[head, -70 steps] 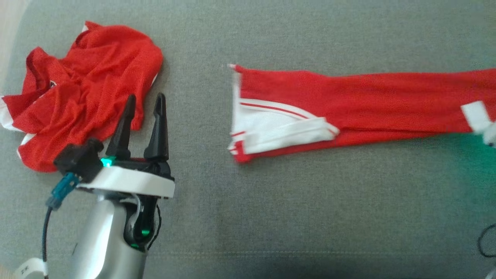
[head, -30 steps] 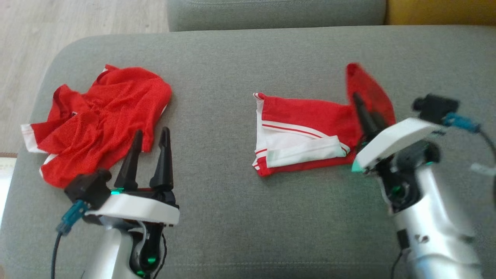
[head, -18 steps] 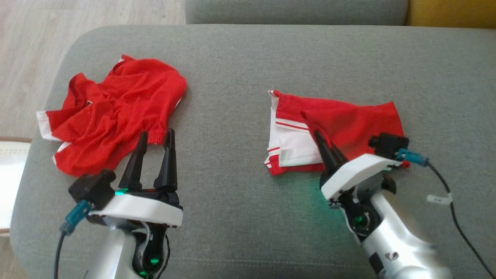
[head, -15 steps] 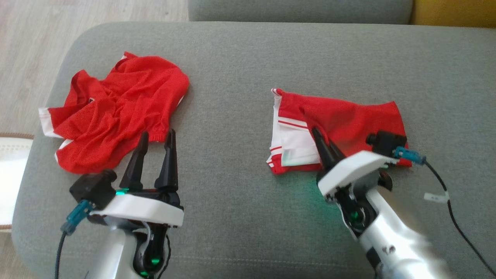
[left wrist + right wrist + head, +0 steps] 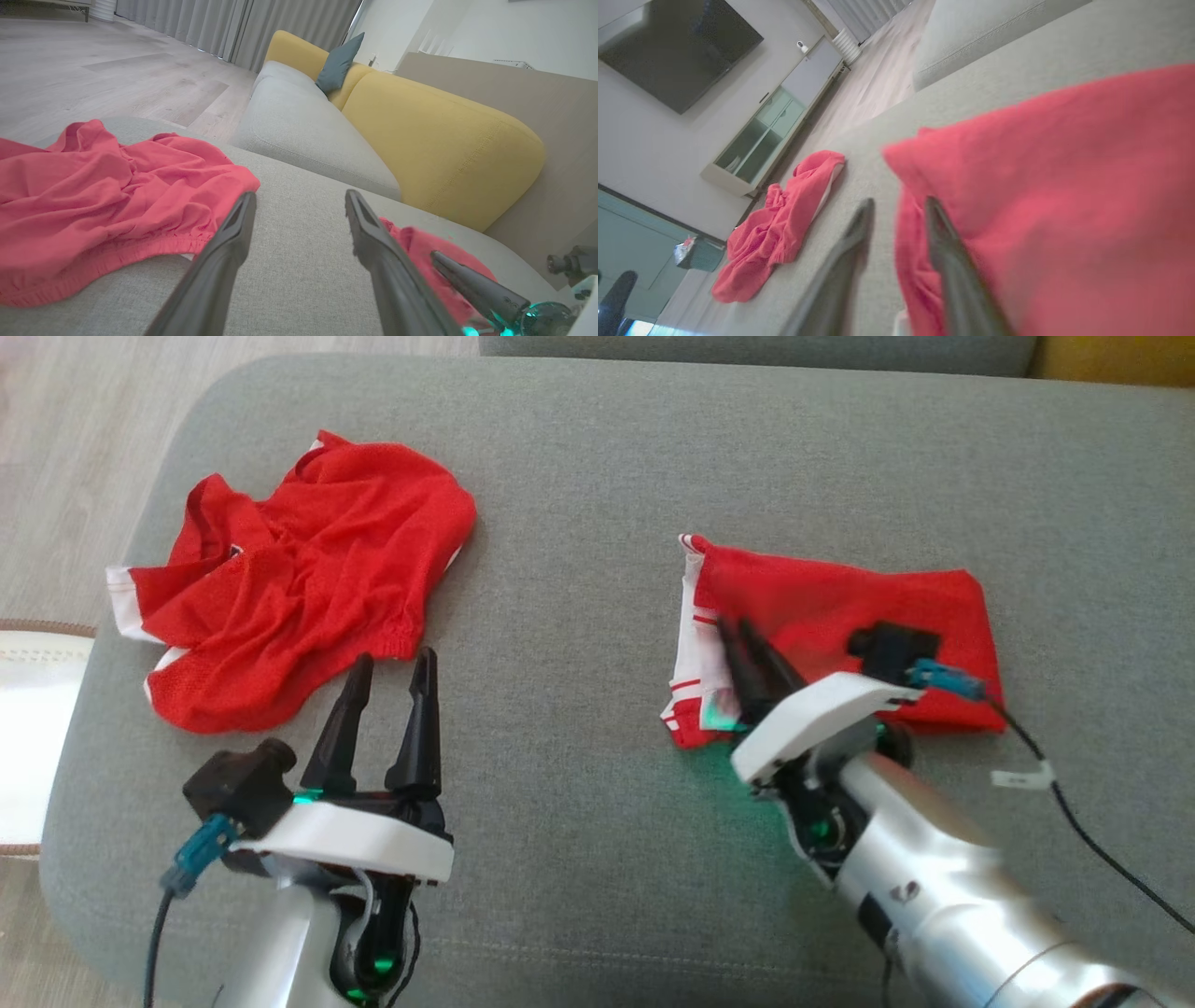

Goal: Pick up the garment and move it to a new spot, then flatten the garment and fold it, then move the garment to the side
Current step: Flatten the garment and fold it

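On grey cushion [image 5: 579, 523], folded garment [image 5: 840, 597], bare gap, crumpled cloth [image 5: 299, 569] near edge

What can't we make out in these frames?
Head view: the right claw covers the near edge of the folded garment; the fold there is hidden.
Right wrist view: the folded garment is blurred and cut off by the right and bottom edges.
Left wrist view: the crumpled garment is cut off by the left edge.

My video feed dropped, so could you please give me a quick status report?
Left gripper open, hovering beside crumpled red garment. Right gripper at left edge of folded garment, jaws parted. It lies flat on grey cushion. Nothing in the way.
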### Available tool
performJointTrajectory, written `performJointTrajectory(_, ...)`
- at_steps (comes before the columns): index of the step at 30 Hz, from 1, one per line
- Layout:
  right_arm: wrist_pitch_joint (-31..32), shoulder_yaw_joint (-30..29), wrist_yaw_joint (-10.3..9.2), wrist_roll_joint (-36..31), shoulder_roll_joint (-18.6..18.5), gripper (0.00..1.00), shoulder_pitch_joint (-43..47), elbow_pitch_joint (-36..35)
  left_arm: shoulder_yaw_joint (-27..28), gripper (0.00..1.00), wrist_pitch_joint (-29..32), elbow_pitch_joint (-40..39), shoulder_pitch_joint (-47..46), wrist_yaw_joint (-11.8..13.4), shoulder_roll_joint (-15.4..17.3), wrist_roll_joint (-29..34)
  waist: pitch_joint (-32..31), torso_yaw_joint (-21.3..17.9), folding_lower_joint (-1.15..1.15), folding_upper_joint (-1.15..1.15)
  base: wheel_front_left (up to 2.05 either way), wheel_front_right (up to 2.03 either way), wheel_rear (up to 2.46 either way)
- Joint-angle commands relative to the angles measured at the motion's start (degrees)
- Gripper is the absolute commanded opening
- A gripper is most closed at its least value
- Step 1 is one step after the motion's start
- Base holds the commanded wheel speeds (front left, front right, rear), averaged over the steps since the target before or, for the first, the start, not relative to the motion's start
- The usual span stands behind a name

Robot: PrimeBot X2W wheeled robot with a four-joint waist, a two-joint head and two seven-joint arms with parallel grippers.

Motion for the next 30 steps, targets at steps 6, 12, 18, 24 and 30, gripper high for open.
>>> performJointTrajectory(6, -1.17, 8.98, 0.37, 7.18, 0.89, 1.00, -2.83, -7.13, 2.27, 1.00, -0.30, -1.42, -2.62, 0.07, 0.41, -0.16, -0.75, -1.54, 0.00, 0.00, 0.00, 0.00, 0.00)
performJointTrajectory(12, -1.81, 8.36, 0.37, 6.33, 0.89, 1.00, -7.88, -4.35, 3.02, 1.00, -0.30, -2.38, -2.31, 0.20, 0.41, -0.06, -1.70, -3.83, 0.00, 0.00, 0.00, 0.00, 0.00)
performJointTrajectory(18, -1.85, -2.42, 0.37, -6.19, 0.87, 1.00, -10.56, -0.70, 3.40, 1.00, -0.30, -3.90, -2.07, 0.41, 0.41, -0.13, -1.87, -5.44, 0.00, 0.00, 0.00, 0.00, 0.00)
performJointTrajectory(24, -1.86, -17.98, 0.37, -25.84, -3.37, 1.00, -4.69, -8.56, 3.44, 1.00, -0.30, -5.91, -2.35, 0.58, 0.41, -0.11, -1.80, -6.56, 0.00, 0.00, 0.00, 0.00, 0.00)
performJointTrajectory(30, -1.87, -31.27, 0.37, -41.41, -3.50, 1.00, 8.74, -21.80, 3.02, 1.00, -0.30, -6.79, -2.27, 0.55, 0.41, 0.24, -1.96, -7.10, 0.00, 0.00, 0.00, 0.00, 0.00)
